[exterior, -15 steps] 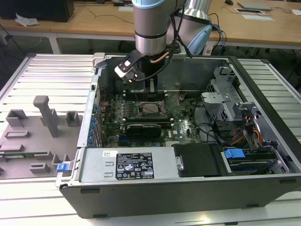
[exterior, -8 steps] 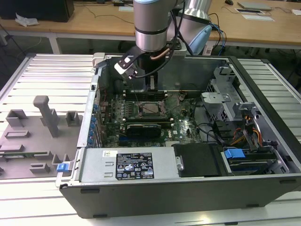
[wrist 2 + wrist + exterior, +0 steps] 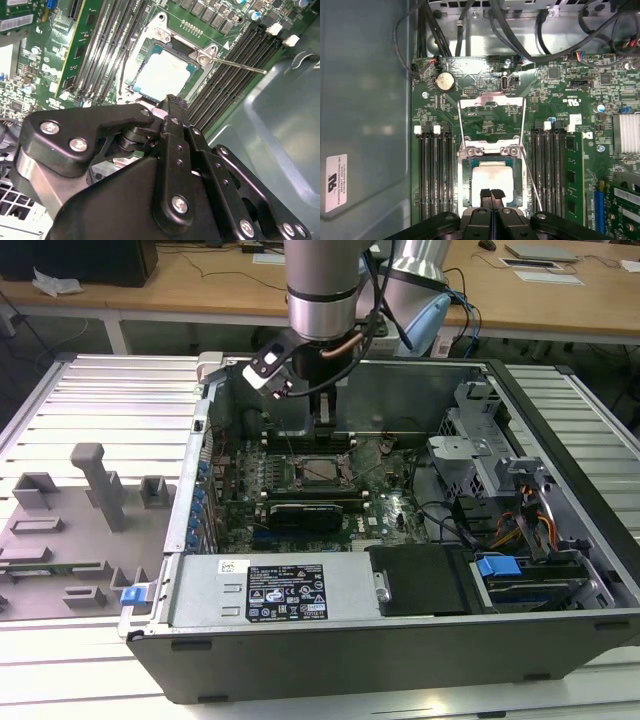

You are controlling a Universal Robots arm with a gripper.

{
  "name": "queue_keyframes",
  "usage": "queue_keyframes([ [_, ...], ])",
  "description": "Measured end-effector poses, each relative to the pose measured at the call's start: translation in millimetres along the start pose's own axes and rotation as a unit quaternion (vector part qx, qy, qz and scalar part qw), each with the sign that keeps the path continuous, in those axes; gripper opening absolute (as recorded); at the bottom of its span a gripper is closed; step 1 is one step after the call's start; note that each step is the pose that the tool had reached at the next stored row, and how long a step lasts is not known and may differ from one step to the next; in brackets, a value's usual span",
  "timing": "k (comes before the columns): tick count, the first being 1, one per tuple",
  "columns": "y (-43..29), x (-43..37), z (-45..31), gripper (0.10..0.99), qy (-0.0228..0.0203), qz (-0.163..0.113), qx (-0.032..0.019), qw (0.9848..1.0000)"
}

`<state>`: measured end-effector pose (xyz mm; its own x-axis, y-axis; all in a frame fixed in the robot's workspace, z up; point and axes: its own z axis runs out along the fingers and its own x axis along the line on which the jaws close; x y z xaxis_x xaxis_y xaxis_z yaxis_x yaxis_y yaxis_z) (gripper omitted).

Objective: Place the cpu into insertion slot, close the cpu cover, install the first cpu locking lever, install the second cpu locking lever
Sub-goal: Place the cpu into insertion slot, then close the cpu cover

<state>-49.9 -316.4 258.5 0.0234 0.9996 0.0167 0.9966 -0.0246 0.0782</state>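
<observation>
the arm is reaching down into an open computer case that is lying on its side on the slatted table. the hand is hovering over the motherboard, and in the exterior view the cpu is lying just toward 6 o'clock from it.

in the first wrist view the hand is showing its two fingertips pressed together, closed and gripping nothing, with their tips hanging over the near edge of the cpu. the cpu is sitting flat inside the insertion slot, pale metal top facing up. the cpu cover is standing swung open, away from the chip on the far side of the slot from the hand, its square window showing green board through it. one locking lever is running along one side of the open cover, and the second locking lever is slanting out past the other side of the slot; neither is lying hooked down. rows of black memory slots are flanking the slot on both sides.

in the second wrist view the cpu is lying just beyond the closed hand.

in the exterior view, grey fixtures are standing on the table toward 9 o'clock of the case.
</observation>
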Motion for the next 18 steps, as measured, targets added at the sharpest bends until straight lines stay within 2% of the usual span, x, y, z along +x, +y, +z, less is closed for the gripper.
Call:
queue_keyframes([
  [4, 0.8, -1.1, -1.5, 0.106, -0.0079, 0.001, -0.0002, 1.0],
  [18, 0.9, -1.2, -1.8, 0.106, -0.008, 0.001, -0.0002, 1.0],
])
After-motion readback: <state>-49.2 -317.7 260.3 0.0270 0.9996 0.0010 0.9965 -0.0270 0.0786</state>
